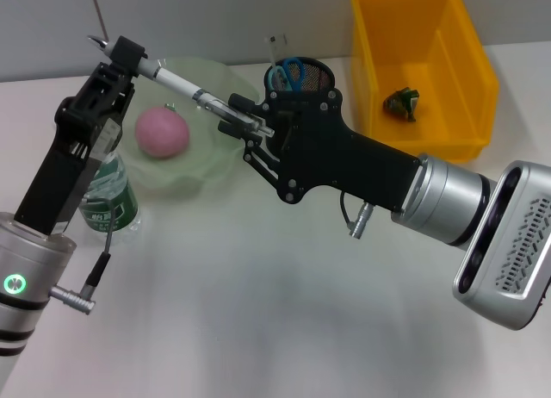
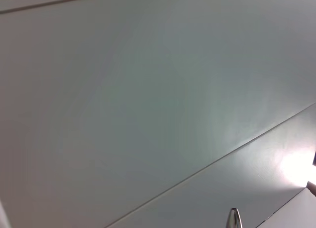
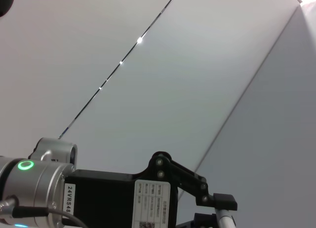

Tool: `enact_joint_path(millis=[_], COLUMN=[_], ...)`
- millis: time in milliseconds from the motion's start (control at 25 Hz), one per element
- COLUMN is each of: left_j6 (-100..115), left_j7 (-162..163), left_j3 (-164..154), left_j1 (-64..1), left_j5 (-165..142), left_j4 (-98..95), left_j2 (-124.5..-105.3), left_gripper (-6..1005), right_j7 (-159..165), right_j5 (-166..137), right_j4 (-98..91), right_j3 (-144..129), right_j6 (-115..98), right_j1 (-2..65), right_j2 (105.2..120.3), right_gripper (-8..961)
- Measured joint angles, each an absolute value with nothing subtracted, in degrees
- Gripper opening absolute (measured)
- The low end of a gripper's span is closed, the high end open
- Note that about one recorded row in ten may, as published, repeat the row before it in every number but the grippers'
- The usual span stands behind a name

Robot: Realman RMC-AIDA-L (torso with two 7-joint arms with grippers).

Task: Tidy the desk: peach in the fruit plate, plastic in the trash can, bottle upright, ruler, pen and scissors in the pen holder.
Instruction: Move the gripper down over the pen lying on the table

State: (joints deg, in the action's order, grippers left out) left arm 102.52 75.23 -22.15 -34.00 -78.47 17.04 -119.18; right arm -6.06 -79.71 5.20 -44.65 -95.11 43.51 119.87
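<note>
both grippers are at one pen (image 1: 176, 81) above the fruit plate (image 1: 215, 161): left gripper (image 1: 127, 55) clamped near its tip, right gripper (image 1: 245, 122) not yet closed at the other end.

— Where does the pen (image 1: 176, 82) sit?
— Between the left tool (image 1: 120, 58) and the right tool (image 1: 245, 122), above the fruit plate (image 1: 215, 161).
— And under them?
— The peach (image 1: 161, 131) lies in that plate; the bottle (image 1: 109, 200) stands below the left tool, beside the plate.
— Behind the right tool?
— The pen holder (image 1: 314, 73), with scissors (image 1: 287, 72) in it. Right of that, the trash can (image 1: 469, 88) holds the plastic (image 1: 402, 102), all on the surface (image 1: 258, 312).
</note>
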Motion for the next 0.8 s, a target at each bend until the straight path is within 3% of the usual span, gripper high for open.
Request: enact_joint_path(millis=[600, 720, 800], left_j6=[102.4, 102.4, 102.4], left_j7=[74.8, 74.7, 74.8], left_j3=[-22.0, -22.0, -22.0], left_j1=[-34.0, -34.0, -34.0], left_j5=[-78.7, -78.7, -78.7], left_j4=[16.1, 15.9, 15.8], left_j2=[-119.18, -119.18, -119.18], left_gripper=[271, 297, 365], right_j7=[-6.1, -6.0, -6.1], right_j5=[-79.7, -79.7, -79.7], right_j4=[5.4, 5.4, 5.4], right_j3=[-44.1, -44.0, -44.0], right_j6=[-95.1, -95.1, -95.2], right_j1=[43.6, 43.6, 43.5], right_j2=[119.88, 119.88, 119.88], right_gripper=[163, 105, 67])
